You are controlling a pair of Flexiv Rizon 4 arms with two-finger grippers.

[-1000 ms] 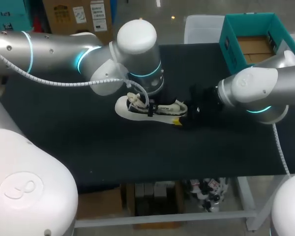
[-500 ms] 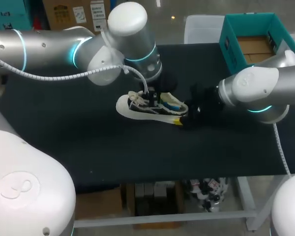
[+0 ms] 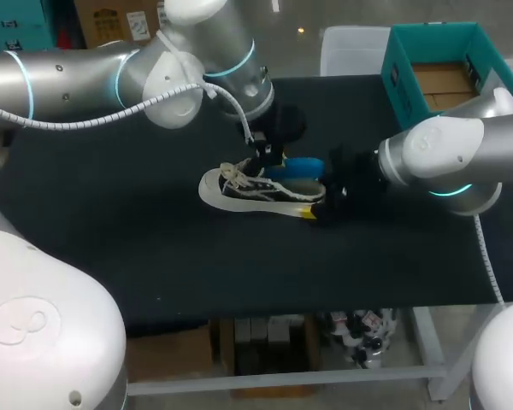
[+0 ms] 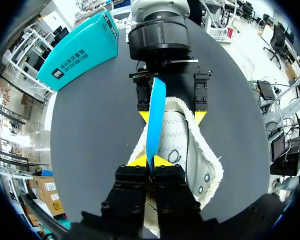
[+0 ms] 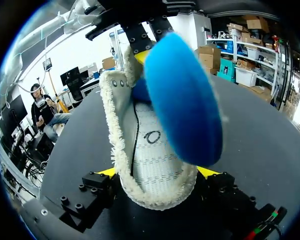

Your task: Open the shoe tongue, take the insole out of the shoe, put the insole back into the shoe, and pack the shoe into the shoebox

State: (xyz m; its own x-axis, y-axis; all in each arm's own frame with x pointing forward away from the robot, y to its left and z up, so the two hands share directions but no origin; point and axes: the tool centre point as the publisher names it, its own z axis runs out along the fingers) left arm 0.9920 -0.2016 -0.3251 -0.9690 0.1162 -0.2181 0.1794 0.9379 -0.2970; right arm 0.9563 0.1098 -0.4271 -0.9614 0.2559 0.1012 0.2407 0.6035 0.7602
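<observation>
1. My left arm (image 3: 85, 73) comes in from the upper left of the head view and reaches across the black worktop (image 3: 111, 222) to the frame's middle.
2. The left claw (image 3: 263, 156) (image 4: 150, 162) is clenched on one end of the blue insole (image 3: 295, 165) (image 4: 155, 115). The insole is lifted partly out of the shoe's opening.
3. The black shoe (image 3: 256, 190) (image 4: 185, 150) lies at the worktop's centre with its laces toward the left of the frame.
4. The right claw (image 3: 321, 198) (image 5: 157, 175) grips the shoe's heel, with a yellow tip against each side.
5. My right arm (image 3: 453, 158) enters from the right edge.
6. The teal shoebox (image 3: 399, 90) sits in the upper right corner, well apart from the shoe.
</observation>
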